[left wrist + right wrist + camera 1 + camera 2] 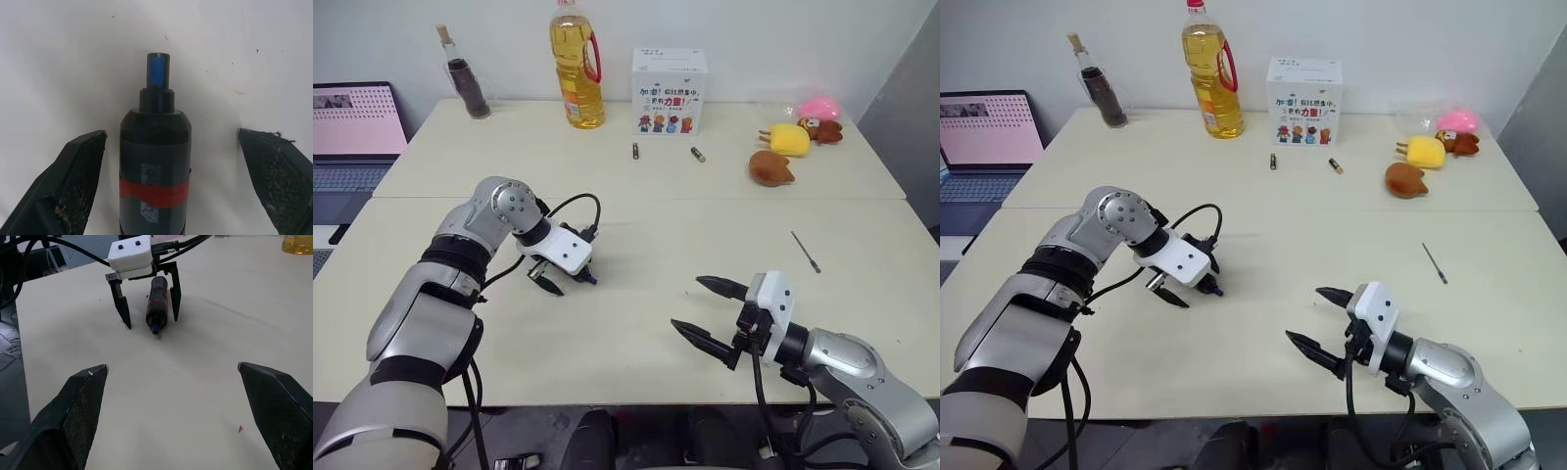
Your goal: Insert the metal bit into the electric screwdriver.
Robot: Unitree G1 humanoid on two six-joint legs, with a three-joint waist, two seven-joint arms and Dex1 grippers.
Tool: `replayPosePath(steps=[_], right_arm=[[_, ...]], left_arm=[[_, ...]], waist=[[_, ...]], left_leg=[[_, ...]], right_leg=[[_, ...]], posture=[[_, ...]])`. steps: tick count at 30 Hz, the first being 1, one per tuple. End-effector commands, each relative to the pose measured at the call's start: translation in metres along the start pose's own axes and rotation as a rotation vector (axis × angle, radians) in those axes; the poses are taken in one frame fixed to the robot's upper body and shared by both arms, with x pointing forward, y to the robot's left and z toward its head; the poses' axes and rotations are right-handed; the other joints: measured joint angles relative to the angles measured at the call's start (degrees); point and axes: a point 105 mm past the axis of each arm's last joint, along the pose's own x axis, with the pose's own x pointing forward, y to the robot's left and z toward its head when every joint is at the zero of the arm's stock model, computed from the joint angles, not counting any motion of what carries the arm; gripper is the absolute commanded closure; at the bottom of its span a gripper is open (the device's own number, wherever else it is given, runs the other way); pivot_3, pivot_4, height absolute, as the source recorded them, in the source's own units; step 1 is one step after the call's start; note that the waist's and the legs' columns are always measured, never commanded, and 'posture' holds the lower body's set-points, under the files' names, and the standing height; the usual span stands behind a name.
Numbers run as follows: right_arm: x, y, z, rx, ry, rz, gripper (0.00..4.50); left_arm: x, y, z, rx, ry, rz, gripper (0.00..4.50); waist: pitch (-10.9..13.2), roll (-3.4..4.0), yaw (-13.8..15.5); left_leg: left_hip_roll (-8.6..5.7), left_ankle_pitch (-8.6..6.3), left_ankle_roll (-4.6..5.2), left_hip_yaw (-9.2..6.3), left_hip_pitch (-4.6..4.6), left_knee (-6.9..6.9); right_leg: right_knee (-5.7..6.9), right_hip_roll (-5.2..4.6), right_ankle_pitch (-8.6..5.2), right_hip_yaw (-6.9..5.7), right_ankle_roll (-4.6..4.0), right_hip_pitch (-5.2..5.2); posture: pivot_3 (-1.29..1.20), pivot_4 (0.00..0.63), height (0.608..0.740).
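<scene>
On the cream table (636, 211) you have gripped nothing yet: your spread left gripper (146, 313) straddles the dark, red-banded pen-shaped electric screwdriver (157, 305), while the thin grey metal bit (805, 251) lies well apart from it and your right gripper (707, 313) is open and empty.

electric screwdriver (154, 161): in the left wrist view we see its blue tip and red band, but its rear runs off the picture's edge; in the head views the left gripper (562, 280) hides nearly all of it.
metal bit (805, 252): a thin sliver at about 2 o'clock from the right gripper (705, 311); we cannot tell its ends apart.
laptop (352, 132): cut off at the 9 o'clock edge.
white box (670, 91): top print too small to read.
</scene>
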Motion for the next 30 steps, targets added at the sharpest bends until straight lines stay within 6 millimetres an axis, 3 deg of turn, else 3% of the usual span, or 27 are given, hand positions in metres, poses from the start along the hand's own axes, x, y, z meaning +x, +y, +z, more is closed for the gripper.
replayPosePath(steps=[1, 9, 14, 16, 18, 21, 27, 30], right_arm=[[-0.001, 0.003, 0.012, -0.028, -0.035, 0.009, 0.0], [-0.002, 0.002, 0.009, -0.022, -0.033, 0.004, 0.0], [-0.003, 0.001, 0.008, -0.023, -0.032, 0.001, 0.0], [-0.003, 0.0, 0.007, -0.022, -0.03, -0.002, 0.0], [-0.004, -0.006, 0.008, -0.008, -0.04, -0.023, 0.0], [-0.005, -0.01, 0.009, -0.017, -0.041, -0.028, 0.0], [-0.005, -0.021, 0.013, -0.026, -0.054, -0.07, 0.0], [-0.005, -0.03, 0.016, -0.028, -0.068, -0.108, 0.0]], left_arm=[[0.002, -0.003, -0.004, -0.006, 0.019, -0.012, 0.3], [0.004, -0.004, -0.004, -0.011, 0.01, -0.008, 2.05], [0.0, 0.004, 0.001, -0.011, -0.02, 0.037, 2.83], [-0.009, 0.016, 0.011, -0.044, -0.092, 0.095, 2.84], [-0.028, 0.039, 0.026, -0.109, -0.197, 0.209, 2.84], [-0.055, 0.059, 0.046, -0.189, -0.356, 0.303, 2.84], [-0.108, 0.096, 0.095, -0.399, -0.823, 0.535, 2.84], [-0.111, 0.103, 0.104, -0.539, -0.996, 0.604, 2.84]], waist=[[0.0, 0.0, 0.0], [-0.01, -0.01, -0.03], [-0.01, -0.01, -0.37], [-0.01, -0.01, -0.46], [-0.01, -0.02, -0.21], [0.0, -0.03, 0.08], [0.01, -0.04, -0.16], [0.01, -0.04, -0.49]], left_leg=[[0.0, -0.03, 0.05, 0.0, 0.0, 0.07], [0.0, -0.03, 0.05, -0.01, 0.02, 0.21], [0.01, -0.03, 0.06, -0.04, 0.02, 0.2], [0.02, -0.03, 0.06, -0.07, 0.01, 0.2], [0.01, -0.03, 0.06, -0.08, -0.03, 0.21], [-0.01, -0.03, 0.05, -0.13, -0.1, 0.31], [0.0, -0.03, 0.06, -0.31, -0.08, 0.29], [0.01, -0.03, 0.05, -0.42, -0.07, 0.31]], right_leg=[[0.05, 0.0, 0.0, 0.01, 0.0, 0.0], [0.27, 0.01, -0.01, 0.03, 0.01, 0.01], [0.27, 0.06, -0.01, 0.03, 0.0, 0.0], [0.27, 0.06, -0.01, 0.01, 0.0, 0.01], [0.26, 0.04, -0.01, -0.01, 0.0, 0.0], [0.26, 0.02, -0.01, -0.06, 0.0, 0.0], [0.27, 0.03, -0.01, -0.01, 0.0, 0.0], [0.3, 0.02, -0.01, 0.03, 0.0, 0.0]], posture=[[0.0, 0.15, 0.74], [0.0, 0.15, 0.74], [0.0, 0.15, 0.74], [0.0, 0.15, 0.74], [0.0, 0.15, 0.74], [0.0, 0.15, 0.74], [0.0, 0.15, 0.74], [0.0, 0.15, 0.74]])
